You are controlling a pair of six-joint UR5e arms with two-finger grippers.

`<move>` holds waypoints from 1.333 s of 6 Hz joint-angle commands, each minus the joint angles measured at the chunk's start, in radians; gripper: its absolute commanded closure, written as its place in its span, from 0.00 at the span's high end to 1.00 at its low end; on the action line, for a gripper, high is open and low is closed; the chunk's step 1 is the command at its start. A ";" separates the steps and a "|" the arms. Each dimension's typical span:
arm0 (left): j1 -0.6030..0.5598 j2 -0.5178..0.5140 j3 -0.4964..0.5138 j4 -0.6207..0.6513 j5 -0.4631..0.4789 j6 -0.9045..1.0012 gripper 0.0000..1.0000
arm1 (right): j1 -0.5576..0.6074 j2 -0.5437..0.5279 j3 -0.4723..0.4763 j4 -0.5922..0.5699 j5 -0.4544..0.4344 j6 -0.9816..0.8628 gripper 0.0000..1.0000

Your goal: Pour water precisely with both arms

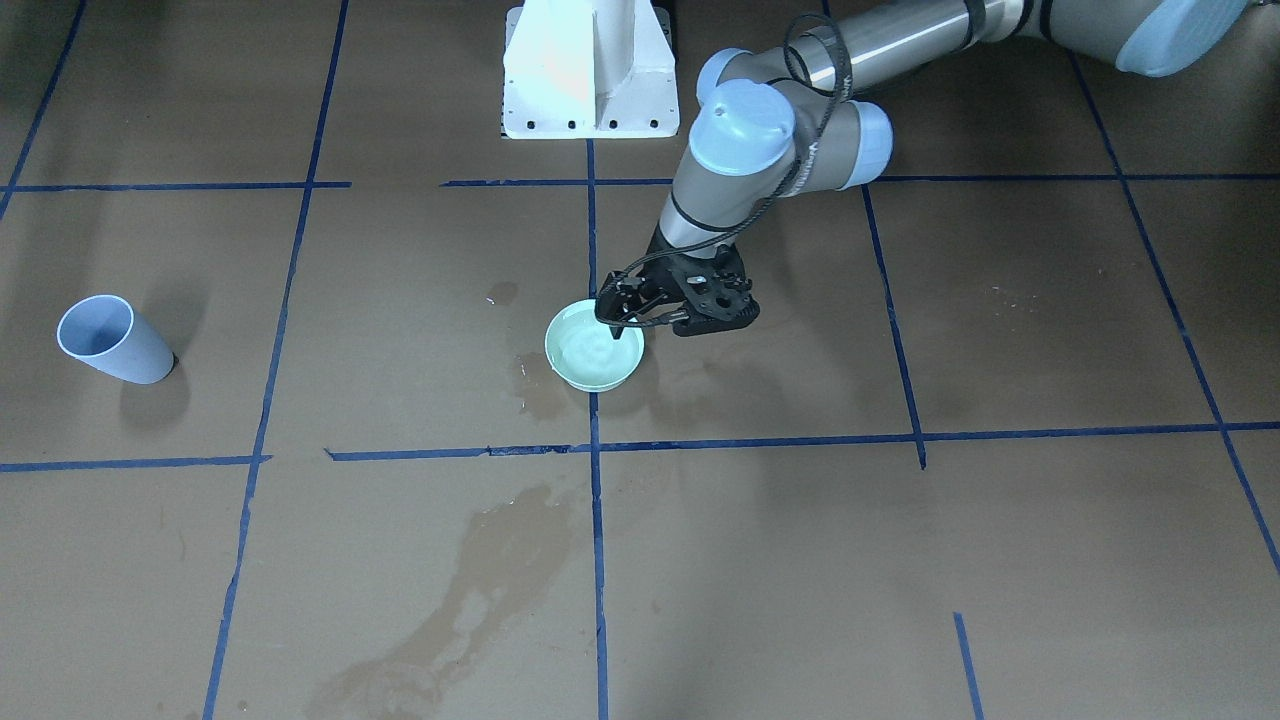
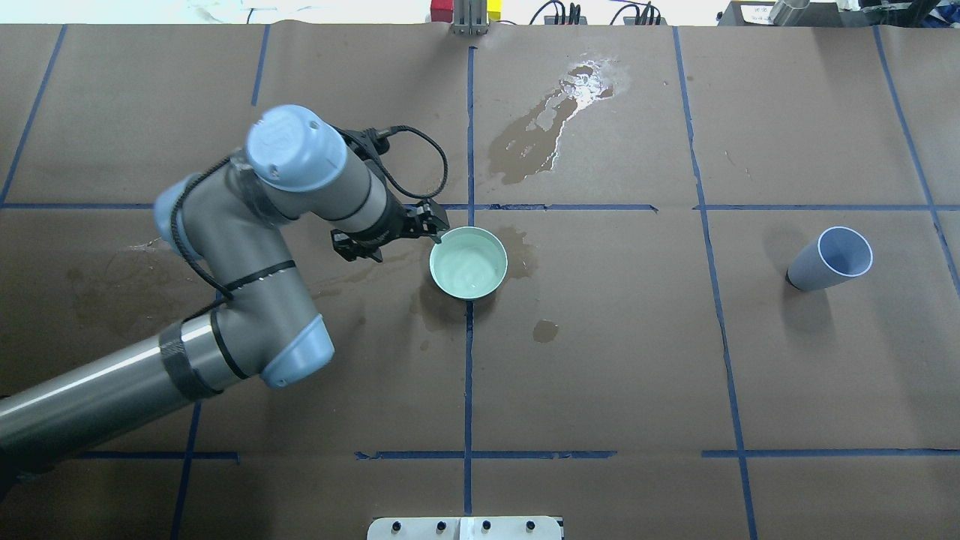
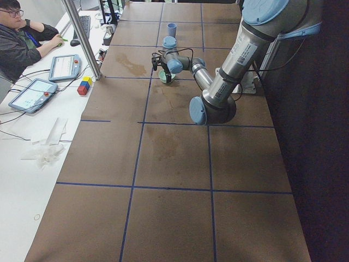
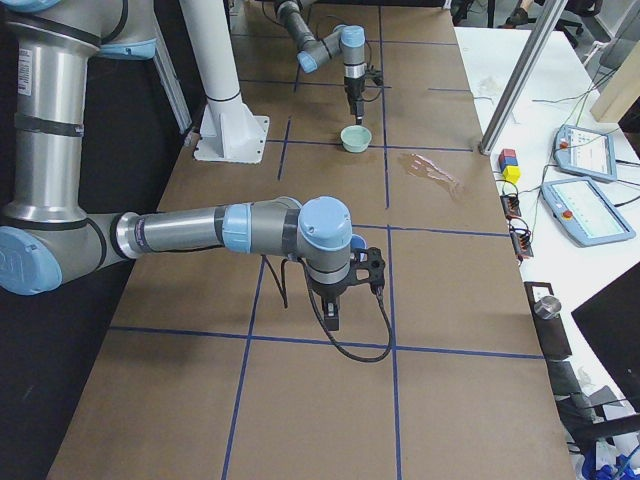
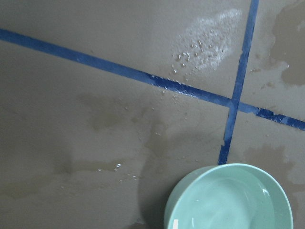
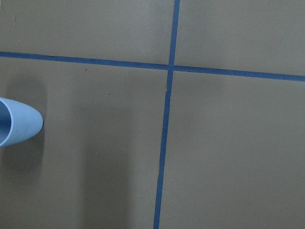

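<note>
A mint-green bowl (image 1: pixel 592 347) stands near the table's middle, with water (image 2: pixel 466 264) in it showing a shiny, rippled surface; it also shows in the left wrist view (image 5: pixel 228 200). My left gripper (image 1: pixel 620 325) points down at the bowl's rim, one finger over the water, and its jaws are wide open. A pale blue cup (image 2: pixel 829 259) stands empty far to the right, its edge in the right wrist view (image 6: pixel 16 126). My right gripper (image 4: pixel 334 320) hangs over bare table; I cannot tell if it is open or shut.
A shiny spilled puddle (image 2: pixel 581 82) and brown wet stains (image 1: pixel 480 580) mark the paper beyond the bowl. The white pedestal (image 1: pixel 590 70) stands at the robot's side. An operator (image 3: pixel 22 33) with tablets and coloured blocks (image 3: pixel 84 85) sits along the far edge.
</note>
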 commanded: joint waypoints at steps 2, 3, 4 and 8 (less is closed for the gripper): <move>0.024 -0.014 0.037 -0.002 0.021 -0.012 0.64 | 0.000 -0.004 -0.003 -0.002 0.000 0.002 1.00; 0.024 -0.013 0.043 -0.004 0.021 -0.012 0.29 | 0.000 -0.004 -0.003 -0.002 0.000 0.002 1.00; 0.024 -0.013 0.048 -0.004 0.021 -0.010 0.08 | 0.000 -0.004 -0.003 0.000 -0.002 0.001 1.00; 0.026 -0.016 0.046 -0.004 0.020 -0.003 0.04 | -0.001 -0.007 -0.006 -0.002 -0.002 0.001 1.00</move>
